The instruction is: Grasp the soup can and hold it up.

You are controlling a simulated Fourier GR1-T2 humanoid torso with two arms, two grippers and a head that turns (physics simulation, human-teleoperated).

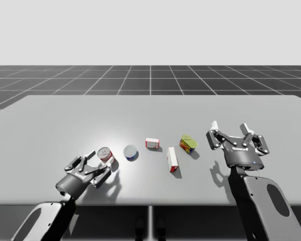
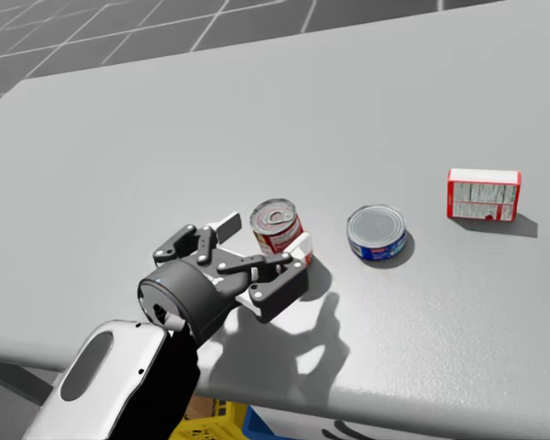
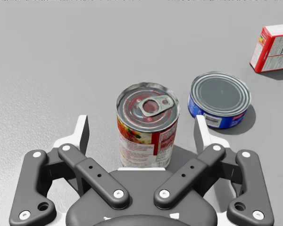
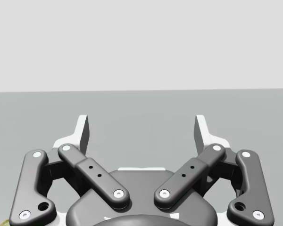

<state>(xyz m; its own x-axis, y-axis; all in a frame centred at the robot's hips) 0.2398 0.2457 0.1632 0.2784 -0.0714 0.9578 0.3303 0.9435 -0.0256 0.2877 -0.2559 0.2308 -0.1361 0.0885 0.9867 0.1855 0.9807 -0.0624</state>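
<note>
Left gripper [image 2: 266, 236] sits spread wide around the upright soup can [image 3: 147, 127], neither finger touching it; right gripper [image 1: 231, 126] hovers well apart, likewise spread wide.

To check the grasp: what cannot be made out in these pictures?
Left wrist view: the foot of the soup can, behind the left jaws' base.
Head view: a yellow and blue thing under the table, cut by its edge.
Right wrist view: a yellowish sliver beside the right jaws, cut off by the edge.
</note>
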